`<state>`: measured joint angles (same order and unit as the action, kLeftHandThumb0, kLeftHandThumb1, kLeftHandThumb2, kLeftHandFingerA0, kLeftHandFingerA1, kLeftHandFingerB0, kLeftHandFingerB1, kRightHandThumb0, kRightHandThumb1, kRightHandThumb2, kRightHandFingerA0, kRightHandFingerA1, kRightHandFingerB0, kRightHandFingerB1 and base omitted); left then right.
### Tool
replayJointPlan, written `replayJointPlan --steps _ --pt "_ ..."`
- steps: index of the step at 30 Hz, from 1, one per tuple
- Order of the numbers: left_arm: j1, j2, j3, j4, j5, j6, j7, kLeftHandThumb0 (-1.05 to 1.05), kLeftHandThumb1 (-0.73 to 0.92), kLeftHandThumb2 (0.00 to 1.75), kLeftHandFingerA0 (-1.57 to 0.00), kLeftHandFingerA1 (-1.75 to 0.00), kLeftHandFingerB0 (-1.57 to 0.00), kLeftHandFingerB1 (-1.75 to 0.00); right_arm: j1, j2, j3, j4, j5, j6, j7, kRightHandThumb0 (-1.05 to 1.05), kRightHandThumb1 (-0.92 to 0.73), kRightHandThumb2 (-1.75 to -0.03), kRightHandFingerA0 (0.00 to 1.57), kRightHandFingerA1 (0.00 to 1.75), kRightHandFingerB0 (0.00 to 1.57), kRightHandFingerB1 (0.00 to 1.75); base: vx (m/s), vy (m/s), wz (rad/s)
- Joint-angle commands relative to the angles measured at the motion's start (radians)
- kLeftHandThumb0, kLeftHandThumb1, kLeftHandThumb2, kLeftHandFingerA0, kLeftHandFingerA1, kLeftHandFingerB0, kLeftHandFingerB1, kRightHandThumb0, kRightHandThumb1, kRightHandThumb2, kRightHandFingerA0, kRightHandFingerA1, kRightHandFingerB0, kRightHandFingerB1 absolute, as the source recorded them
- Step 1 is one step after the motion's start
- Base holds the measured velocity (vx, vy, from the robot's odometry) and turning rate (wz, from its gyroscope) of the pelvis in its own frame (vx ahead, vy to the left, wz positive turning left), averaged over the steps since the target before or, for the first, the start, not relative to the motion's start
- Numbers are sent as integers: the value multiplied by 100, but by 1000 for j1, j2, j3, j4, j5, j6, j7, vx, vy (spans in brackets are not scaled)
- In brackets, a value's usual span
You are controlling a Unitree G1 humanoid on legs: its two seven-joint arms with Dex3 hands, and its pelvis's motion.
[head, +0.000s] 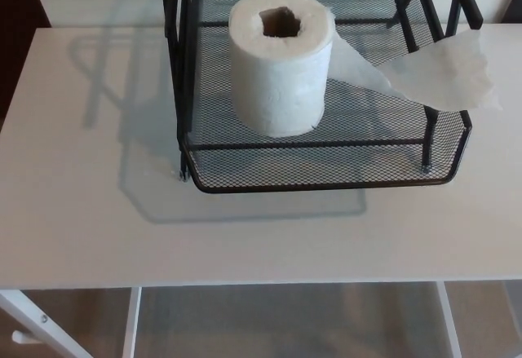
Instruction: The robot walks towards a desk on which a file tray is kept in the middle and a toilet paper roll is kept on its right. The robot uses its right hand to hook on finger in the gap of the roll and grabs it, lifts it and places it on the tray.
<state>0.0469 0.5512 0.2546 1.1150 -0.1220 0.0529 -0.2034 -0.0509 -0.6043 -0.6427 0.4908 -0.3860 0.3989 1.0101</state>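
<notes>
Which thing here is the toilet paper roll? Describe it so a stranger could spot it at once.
Start at the white desk and find the black wire-mesh file tray at its middle. On the tray's bottom shelf, toward the left, stands the toilet paper roll, upright, with its hollow core facing up. It is the only white cylinder there, and a loose sheet trails from it over the tray's right side.

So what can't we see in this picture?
- Head view: the back and top of the file tray are cut off by the top edge.
- The robot's hands: not in view.
- The toilet paper roll hides the mesh beneath it.
- The desk hides most of the floor.
</notes>
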Motion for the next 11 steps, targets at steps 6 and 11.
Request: replayJointPlan --steps 6,11 --pt "18 29 62 -30 -42 63 21 -36 56 117 -17 -64 -11 -60 114 519 -560 -8 272 72 -923 -49 -87 -66 7 74 0 30 0 0 0" --pt "23 25 67 -39 -46 55 26 -79 92 75 -29 -92 -15 -71 9 583 -756 -110 369 153 -992 -48 -77 -62 33 105 15 58 0 0 0"
